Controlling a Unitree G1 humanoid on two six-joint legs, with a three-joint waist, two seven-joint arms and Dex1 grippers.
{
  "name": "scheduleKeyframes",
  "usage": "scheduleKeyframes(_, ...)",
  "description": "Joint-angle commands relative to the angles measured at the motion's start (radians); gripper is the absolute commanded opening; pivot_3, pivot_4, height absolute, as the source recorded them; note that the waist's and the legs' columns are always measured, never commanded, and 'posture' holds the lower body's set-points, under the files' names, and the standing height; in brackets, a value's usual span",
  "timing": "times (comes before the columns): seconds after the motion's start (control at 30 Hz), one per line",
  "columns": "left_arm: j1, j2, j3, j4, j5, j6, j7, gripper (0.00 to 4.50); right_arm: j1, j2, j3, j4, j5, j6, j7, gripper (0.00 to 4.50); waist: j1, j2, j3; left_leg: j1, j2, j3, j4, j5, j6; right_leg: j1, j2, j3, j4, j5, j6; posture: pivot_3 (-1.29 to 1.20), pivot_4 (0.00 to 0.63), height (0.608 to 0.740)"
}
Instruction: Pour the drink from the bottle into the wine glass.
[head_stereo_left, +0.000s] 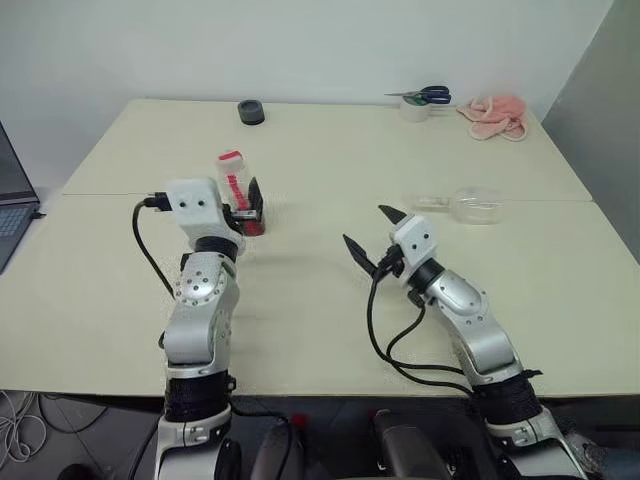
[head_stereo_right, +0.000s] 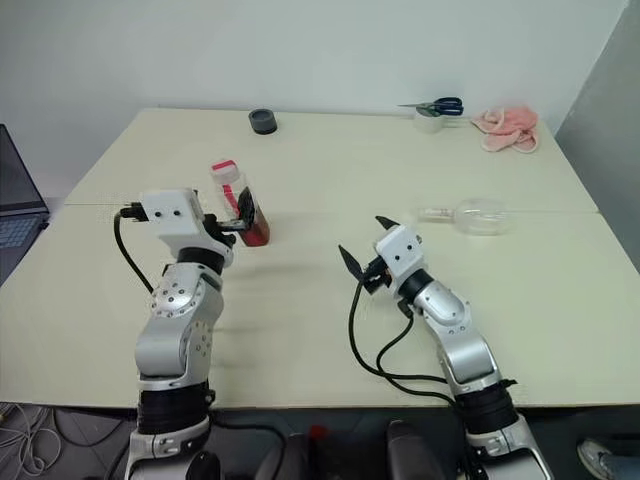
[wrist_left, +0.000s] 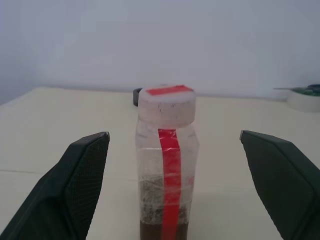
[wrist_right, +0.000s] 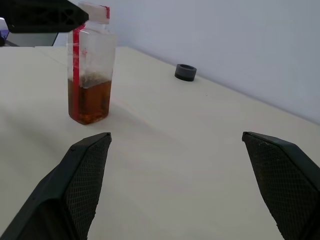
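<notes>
L gripper (wrist_left: 170, 145) lined up on capped bottle (wrist_left: 167, 165), jaws wide, empty.
R gripper (head_stereo_left: 368, 232) also wide, empty; wine glass (head_stereo_left: 476, 204) lies on its side w/ nothing in it, needs standing first.

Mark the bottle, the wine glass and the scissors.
bottle (wrist_right: 89, 75): right wrist view, mid body.
wine glass (head_stereo_right: 478, 216): right eye view, bowl, lying on its side.
scissors (head_stereo_left: 434, 95): left eye view, handles.

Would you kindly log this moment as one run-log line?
left gripper: open, facing bottle | right gripper: open | wine glass: lying down
</notes>
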Motion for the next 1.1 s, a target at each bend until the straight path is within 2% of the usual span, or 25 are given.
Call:
scheduleKeyframes(0.03, -0.036, 0.016, 0.005, 0.022, 0.020, 0.001, 0.006, 4.48, -0.049, 0.010, -0.001, -0.019, 0.032, -0.004, 0.041, 4.50, 0.000, 0.000, 0.000, 0.000, 0.000, 0.000, 0.000, 0.000, 0.000, 0.000, 0.000, 0.000, 0.000, 0.000, 0.000, 0.00, 0.150, 0.740)
scheduleKeyframes(0.47, -0.114, 0.002, -0.020, 0.169, 0.029, -0.038, -0.009, 4.48, -0.068, 0.022, 0.005, -0.015, 0.034, 0.017, 0.070, 4.50, 0.005, 0.000, 0.000, 0.000, 0.000, -0.002, 0.001, 0.000, 0.000, 0.000, 0.000, -0.002, 0.001, 0.000, 0.000, 0.00, 0.150, 0.740)
scheduleKeyframes(0.93, -0.288, 0.001, -0.012, 0.408, 0.056, -0.167, 0.021, 4.48, -0.056, 0.021, 0.014, -0.030, 0.027, 0.028, 0.072, 4.50, 0.007, 0.000, 0.000, -0.001, -0.001, -0.002, 0.000, 0.000, 0.000, 0.000, -0.001, -0.002, 0.001, 0.000, 0.000, 0.00, 0.150, 0.740)
scheduleKeyframes(1.1, -0.292, 0.011, -0.020, 0.435, 0.086, -0.181, 0.041, 4.48, -0.051, 0.018, 0.013, -0.034, 0.024, 0.029, 0.073, 4.50, 0.006, 0.000, 0.000, -0.001, -0.001, -0.002, 0.000, 0.000, 0.000, 0.000, -0.001, -0.002, 0.001, 0.000, 0.000, 0.00, 0.150, 0.740)
